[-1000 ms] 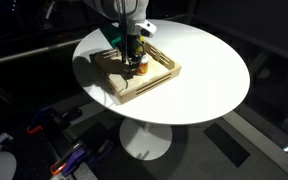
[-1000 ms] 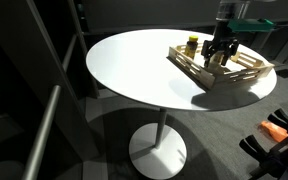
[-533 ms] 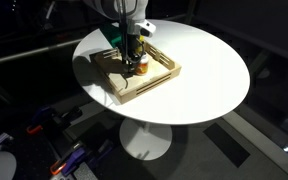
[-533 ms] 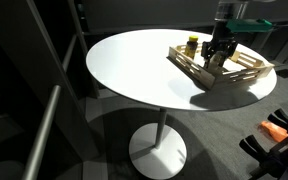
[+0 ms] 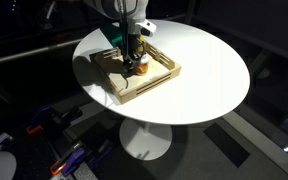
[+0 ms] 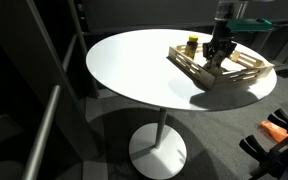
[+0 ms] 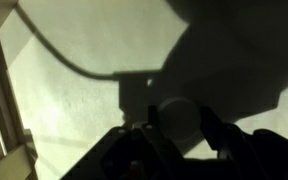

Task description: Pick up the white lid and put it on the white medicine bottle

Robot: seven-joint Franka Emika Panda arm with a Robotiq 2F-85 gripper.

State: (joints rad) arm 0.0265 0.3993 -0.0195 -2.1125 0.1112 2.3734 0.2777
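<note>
My gripper [image 5: 135, 60], about half open, hangs beside the white medicine bottle [image 5: 140, 69] in the wooden tray [image 5: 132, 92] near the edge of the table [image 5: 209, 70]; orange label band unreadable.

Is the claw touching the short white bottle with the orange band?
Cannot tell: in an exterior view the gripper overlaps the short white bottle, hiding any gap; wrist view dark.

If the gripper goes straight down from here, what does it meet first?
Likely the floor of the wooden tray; the gripper points down right over it. Depth is unclear, so it might just miss.
</note>
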